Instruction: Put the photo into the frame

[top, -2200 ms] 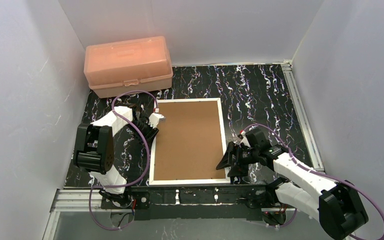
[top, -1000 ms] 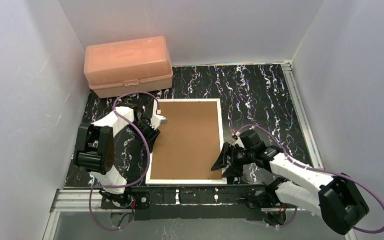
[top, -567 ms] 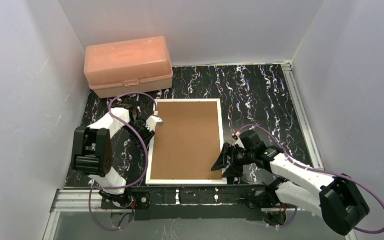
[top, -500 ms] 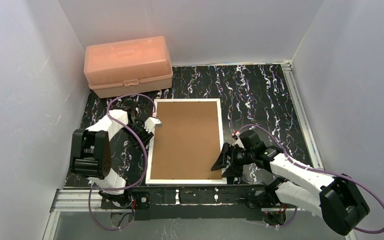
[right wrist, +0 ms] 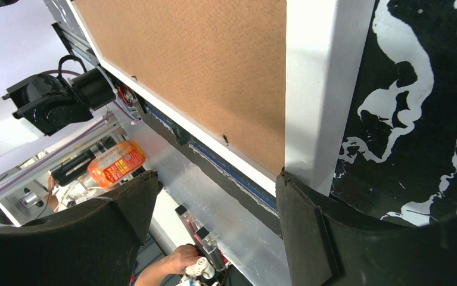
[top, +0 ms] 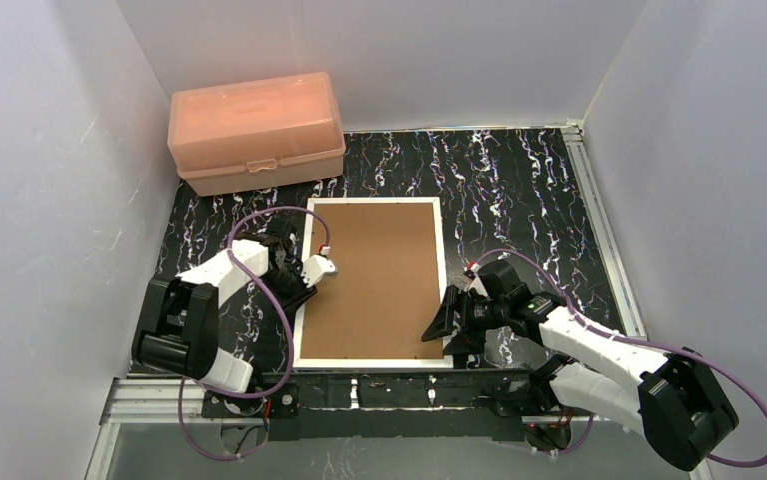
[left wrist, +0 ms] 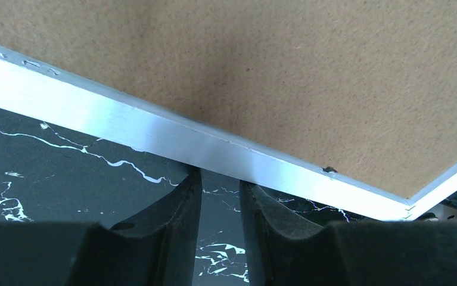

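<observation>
The white frame [top: 444,250] lies flat on the black marbled table, with the brown backing board [top: 379,280] filling it. The photo is hidden. My left gripper [top: 302,286] is at the frame's left edge. In the left wrist view its jaws [left wrist: 220,176] are nearly shut with nothing between them, and the tips touch the frame's edge [left wrist: 154,128] below the board [left wrist: 273,71]. My right gripper [top: 446,325] is open at the frame's near right corner. In the right wrist view [right wrist: 214,179] one fingertip [right wrist: 300,185] rests against the frame's side [right wrist: 315,89].
A salmon-pink plastic box [top: 255,130] stands at the back left. White walls close in the table on three sides. An aluminium rail [top: 379,385] runs along the near edge and another [top: 604,230] along the right side. An orange bottle [right wrist: 115,164] lies beyond the near edge.
My left gripper has slid nearer along the frame's left edge. The frame shifted slightly left early on. The right gripper has stayed put for the last second.
</observation>
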